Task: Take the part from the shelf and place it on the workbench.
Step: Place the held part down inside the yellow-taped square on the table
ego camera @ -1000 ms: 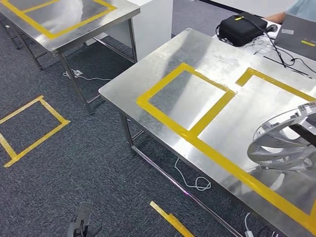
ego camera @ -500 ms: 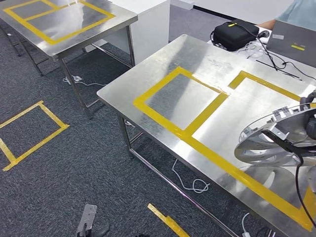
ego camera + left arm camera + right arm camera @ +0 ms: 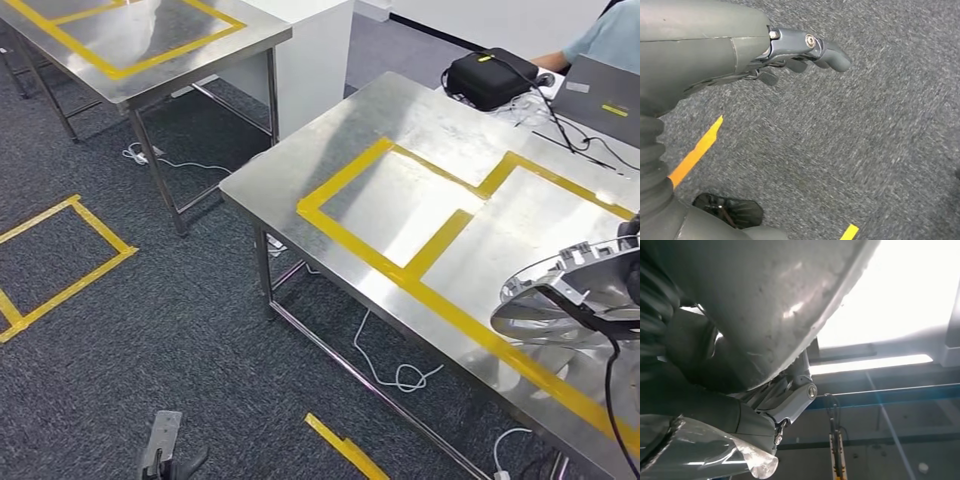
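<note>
Gripping part [image 3: 573,295], right robot hand [image 3: 791,402], above workbench [image 3: 392,120]

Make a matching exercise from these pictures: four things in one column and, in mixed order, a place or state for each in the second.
Things:
1. round metal part
2. black bag
3. left hand
4. white cable

Places or states:
A. lying on the carpet under the workbench
B. holding nothing, over the grey carpet
C. on the white desk behind the workbench
D. above the workbench's near right corner, over the yellow tape

Pairs: 1-D, 2-C, 3-B, 4-A
</note>
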Controlling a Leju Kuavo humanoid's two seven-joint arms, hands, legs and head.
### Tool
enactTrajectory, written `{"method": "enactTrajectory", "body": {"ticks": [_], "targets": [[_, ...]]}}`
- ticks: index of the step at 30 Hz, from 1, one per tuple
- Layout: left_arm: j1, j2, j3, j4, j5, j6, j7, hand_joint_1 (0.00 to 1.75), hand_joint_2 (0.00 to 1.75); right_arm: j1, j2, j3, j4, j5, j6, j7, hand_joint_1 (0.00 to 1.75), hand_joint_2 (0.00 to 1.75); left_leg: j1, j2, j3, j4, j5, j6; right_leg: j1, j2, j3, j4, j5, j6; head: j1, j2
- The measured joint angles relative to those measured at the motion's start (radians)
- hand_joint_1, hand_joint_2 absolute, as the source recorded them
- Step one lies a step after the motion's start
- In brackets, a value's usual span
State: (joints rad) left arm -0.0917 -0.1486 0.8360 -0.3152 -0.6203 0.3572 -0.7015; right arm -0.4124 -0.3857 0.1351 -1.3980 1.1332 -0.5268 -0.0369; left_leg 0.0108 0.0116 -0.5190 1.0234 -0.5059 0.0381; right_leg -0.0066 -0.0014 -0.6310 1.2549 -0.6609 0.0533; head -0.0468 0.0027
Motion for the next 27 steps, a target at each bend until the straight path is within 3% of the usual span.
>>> {"method": "enactTrajectory", "body": {"ticks": [1,2,5,6,7,9,11,14,16,18,19,20,21,22,23,25,27], "targets": [[0.005,0.001,-0.01,0.0,0.01,0.002,0.0,0.0,1.75,0.0,-0.001,-0.007,0.004,-0.003,0.001,0.001,1.75,1.75,-0.004,0.002,0.001,0.0,-0.001,0.004,0.01,0.0,-0.003,0.008,0.01,-0.01,0.0,0.0],[0.008,0.002,-0.02,0.0,0.019,0.004,0.0,0.0,1.75,0.0,-0.004,-0.016,0.009,-0.008,0.003,0.002,1.75,1.75,-0.007,0.003,0.004,0.0,-0.003,0.007,0.024,0.0,0.013,-0.024,0.04,-0.025,0.0,0.0],[0.004,-0.003,-0.052,0.0,0.039,0.01,0.0,0.0,1.75,-0.012,-0.031,-0.05,0.024,-0.031,0.019,0.002,1.75,1.75,-0.011,0.002,0.012,0.002,-0.009,0.012,0.08,0.003,0.097,-0.216,0.144,-0.09,0.0,0.0],[-0.001,-0.008,-0.063,0.0,0.043,0.012,0.0,0.0,1.75,-0.018,-0.045,-0.064,0.027,-0.04,0.028,0.003,1.75,1.75,-0.012,0.0,0.011,0.003,-0.01,0.012,0.092,0.006,0.112,-0.258,0.159,-0.105,0.0,0.0],[-0.004,-0.012,-0.073,-0.001,0.046,0.013,0.0,0.0,1.75,-0.022,-0.056,-0.077,0.033,-0.049,0.036,0.003,1.75,1.75,-0.012,-0.001,0.008,0.003,-0.012,0.011,0.099,0.009,0.117,-0.28,0.163,-0.112,-0.001,0.0],[-0.006,-0.015,-0.091,-0.001,0.051,0.015,0.0,0.0,1.75,-0.024,-0.071,-0.1,0.048,-0.062,0.044,0.002,1.75,1.75,-0.015,-0.003,0.007,0.006,-0.015,0.01,0.095,0.012,0.126,-0.297,0.171,-0.106,-0.001,0.0],[-0.006,-0.01,-0.102,-0.001,0.056,0.017,0.0,0.0,1.75,-0.021,-0.077,-0.115,0.064,-0.068,0.043,-0.002,1.75,1.75,-0.017,-0.008,-0.007,0.045,-0.036,0.013,0.085,0.012,0.143,-0.314,0.186,-0.098,-0.001,0.0],[0.001,0.001,-0.111,-0.001,0.058,0.017,0.0,0.0,1.75,-0.02,-0.078,-0.13,0.089,-0.07,0.042,-0.003,1.75,1.75,-0.017,-0.015,-0.09,0.217,-0.117,0.004,0.068,0.01,0.151,-0.321,0.189,-0.087,-0.003,0.0],[0.008,0.008,-0.115,-0.001,0.059,0.018,0.0,0.0,1.75,-0.02,-0.078,-0.137,0.1,-0.07,0.042,-0.002,1.75,1.75,-0.007,-0.016,-0.121,0.274,-0.127,-0.012,0.057,0.011,0.152,-0.319,0.182,-0.076,-0.003,0.0],[0.009,0.013,-0.12,-0.001,0.062,0.02,0.0,0.0,1.75,-0.02,-0.082,-0.145,0.107,-0.077,0.035,0.001,1.75,1.75,0.018,-0.016,-0.089,0.201,-0.077,-0.041,0.043,0.013,0.152,-0.306,0.171,-0.058,-0.002,0.0],[0.006,0.012,-0.122,0.0,0.065,0.022,0.0,0.0,1.75,-0.022,-0.089,-0.154,0.108,-0.088,0.026,0.002,1.75,1.75,0.034,-0.012,-0.067,0.149,-0.054,-0.065,0.038,0.013,0.147,-0.29,0.161,-0.046,-0.003,0.0],[0.002,0.009,-0.125,0.001,0.068,0.024,0.0,0.0,1.75,-0.024,-0.105,-0.168,0.107,-0.105,0.016,-0.002,1.75,1.75,0.046,-0.011,-0.051,0.108,-0.039,-0.079,0.032,0.014,0.138,-0.269,0.146,-0.032,-0.005,0.0],[-0.002,0.005,-0.129,0.002,0.073,0.028,0.0,0.0,1.75,-0.023,-0.126,-0.186,0.105,-0.127,0.006,-0.011,1.75,1.75,0.052,-0.012,-0.043,0.086,-0.033,-0.083,0.029,0.012,0.129,-0.252,0.132,-0.02,-0.006,0.0],[-0.004,0.002,-0.133,0.004,0.077,0.031,0.0,0.0,1.75,-0.015,-0.145,-0.207,0.103,-0.153,-0.002,-0.022,1.75,1.75,0.052,-0.013,-0.046,0.084,-0.036,-0.076,0.028,0.01,0.123,-0.241,0.123,-0.01,-0.006,0.0],[-0.002,0.0,-0.137,0.005,0.08,0.034,0.0,0.0,1.75,0.0,-0.162,-0.229,0.101,-0.181,-0.007,-0.034,1.75,1.75,0.05,-0.018,-0.048,0.085,-0.037,-0.06,0.025,0.008,0.123,-0.237,0.12,-0.002,-0.005,0.0],[0.008,0.005,-0.141,0.009,0.087,0.039,0.0,0.0,1.75,0.043,-0.176,-0.275,0.098,-0.232,-0.014,-0.057,1.75,1.75,0.044,-0.017,-0.051,0.088,-0.034,-0.043,0.02,0.003,0.12,-0.23,0.116,0.011,0.005,0.0],[0.012,0.011,-0.144,0.012,0.094,0.043,0.0,0.0,1.75,0.083,-0.182,-0.316,0.079,-0.267,-0.019,-0.075,1.75,1.75,0.031,-0.012,-0.059,0.086,-0.028,-0.029,0.012,-0.002,0.079,-0.162,0.069,0.016,0.013,0.0]]}}
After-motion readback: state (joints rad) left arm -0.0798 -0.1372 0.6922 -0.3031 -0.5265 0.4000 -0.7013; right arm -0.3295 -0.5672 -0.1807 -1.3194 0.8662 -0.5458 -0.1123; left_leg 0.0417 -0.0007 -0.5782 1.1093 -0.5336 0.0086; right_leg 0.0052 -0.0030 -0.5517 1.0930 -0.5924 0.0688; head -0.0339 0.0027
